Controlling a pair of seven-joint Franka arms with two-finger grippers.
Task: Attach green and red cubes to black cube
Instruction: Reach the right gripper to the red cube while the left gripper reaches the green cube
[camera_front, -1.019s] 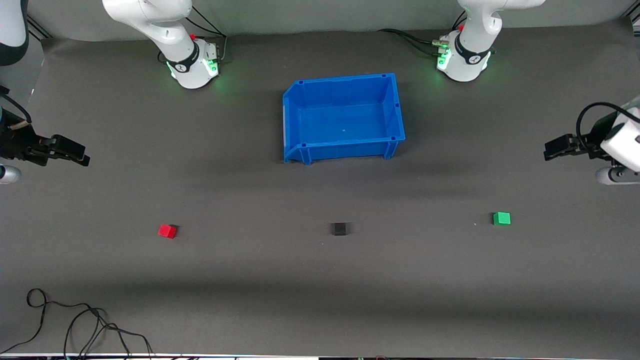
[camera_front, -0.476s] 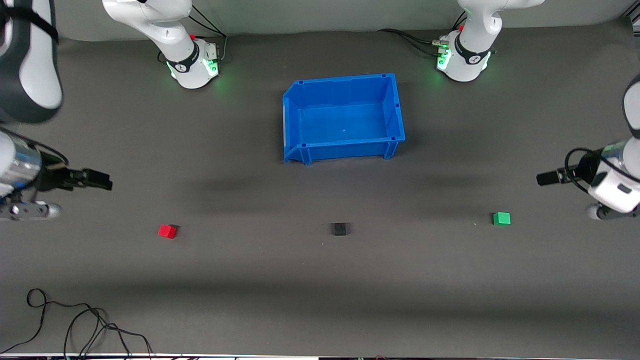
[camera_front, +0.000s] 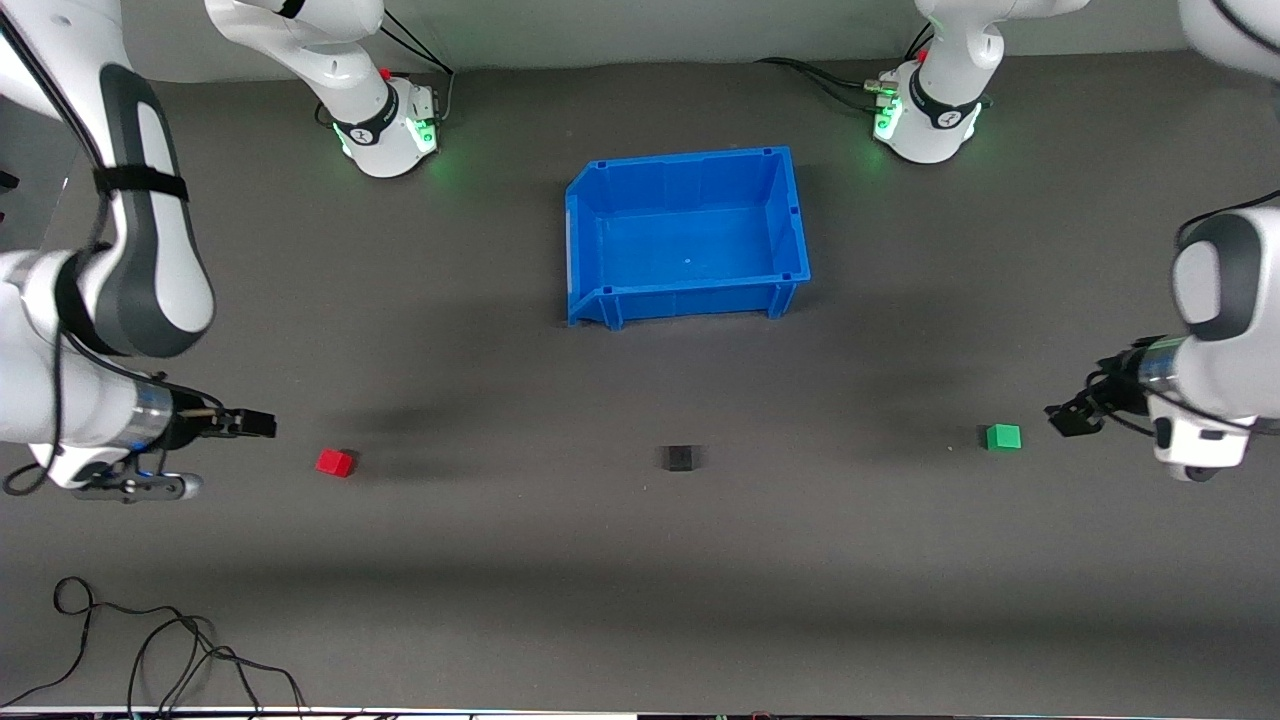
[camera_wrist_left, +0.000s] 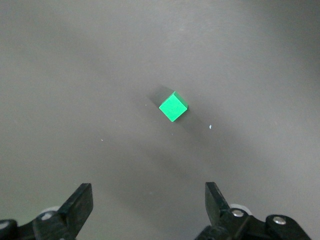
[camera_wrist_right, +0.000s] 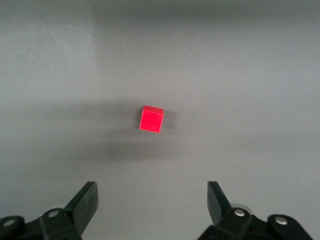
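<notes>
We see the black cube (camera_front: 680, 458) on the grey mat (camera_front: 640, 560), midway between the red cube (camera_front: 335, 462) and the green cube (camera_front: 1003, 437). Our right gripper (camera_front: 262, 424) hangs spread wide and empty near the red; our left gripper (camera_front: 1068, 418) likewise near the green.
</notes>
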